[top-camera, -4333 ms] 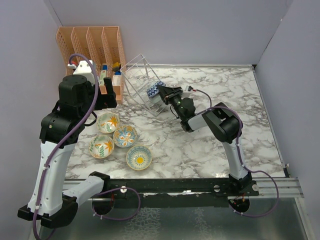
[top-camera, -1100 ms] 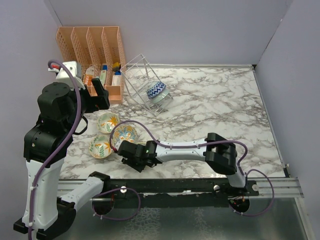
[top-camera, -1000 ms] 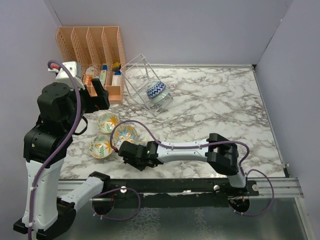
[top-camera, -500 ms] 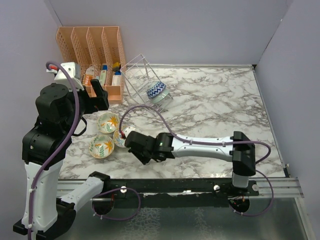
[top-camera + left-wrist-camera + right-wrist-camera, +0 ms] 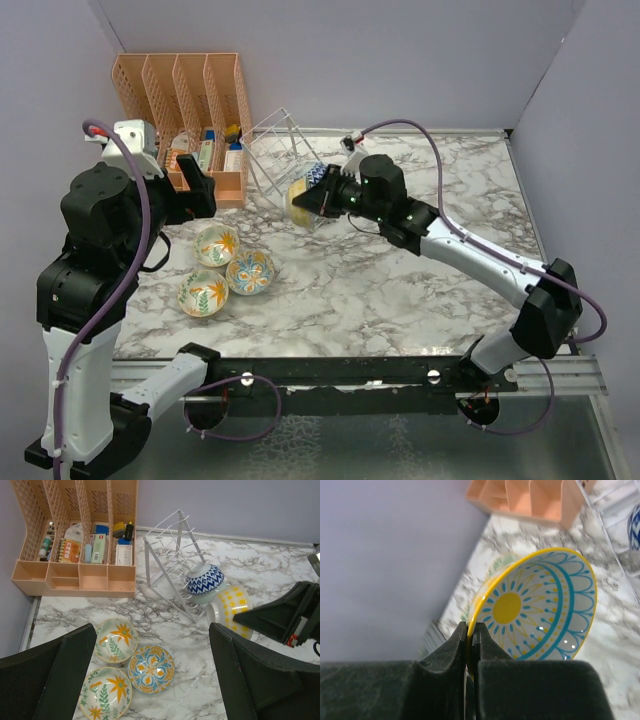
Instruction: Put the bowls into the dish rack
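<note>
R gripper [image 5: 469, 630] pinching yellow bowl [image 5: 535, 605] beside dish rack [image 5: 268, 150]; blue bowl [image 5: 205, 578] sitting racked; 3 table bowls [image 5: 250, 271] waiting; L gripper [image 5: 151, 630] spread.

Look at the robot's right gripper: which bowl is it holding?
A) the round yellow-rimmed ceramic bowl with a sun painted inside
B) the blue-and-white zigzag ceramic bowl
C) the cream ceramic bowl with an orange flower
A: the right gripper pinches the rim of the round yellow-rimmed ceramic bowl, whose painted sun shows in the right wrist view.
</note>
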Robot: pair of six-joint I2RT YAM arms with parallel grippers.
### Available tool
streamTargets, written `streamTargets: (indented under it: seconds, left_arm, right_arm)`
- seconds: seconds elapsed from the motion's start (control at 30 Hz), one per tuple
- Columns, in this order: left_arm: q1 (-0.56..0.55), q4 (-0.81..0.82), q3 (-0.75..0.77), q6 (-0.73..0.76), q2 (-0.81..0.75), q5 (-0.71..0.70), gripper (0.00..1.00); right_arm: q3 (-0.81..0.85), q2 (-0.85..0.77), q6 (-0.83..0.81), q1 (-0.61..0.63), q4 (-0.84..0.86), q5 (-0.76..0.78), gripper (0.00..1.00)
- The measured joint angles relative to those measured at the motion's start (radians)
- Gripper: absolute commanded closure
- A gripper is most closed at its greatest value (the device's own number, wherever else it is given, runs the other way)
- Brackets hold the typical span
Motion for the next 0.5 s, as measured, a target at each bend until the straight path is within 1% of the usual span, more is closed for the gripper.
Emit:
streamTargets:
  seconds: [0.13,0.27,0.33,0.5]
  left_arm:
    - [-0.002,-0.003,0.002,0.000,0.004,0.005,0.01]
    - [-0.002,-0.008,0.020,0.000,0.018,0.007,0.01]
    - [-0.002,-0.009,0.030,0.000,0.024,0.007,0.02]
    - [-0.002,-0.010,0.038,0.000,0.032,0.008,0.02]
  right_arm:
    - [-0.099,0.053,0.196,-0.110,0.348,-0.086,0.99]
    - [-0.109,0.166,0.361,-0.164,0.657,-0.089,0.99]
    - [-0.109,0.202,0.406,-0.173,0.743,-0.065,0.99]
    - [-0.108,0.261,0.515,-0.175,0.942,0.062,0.99]
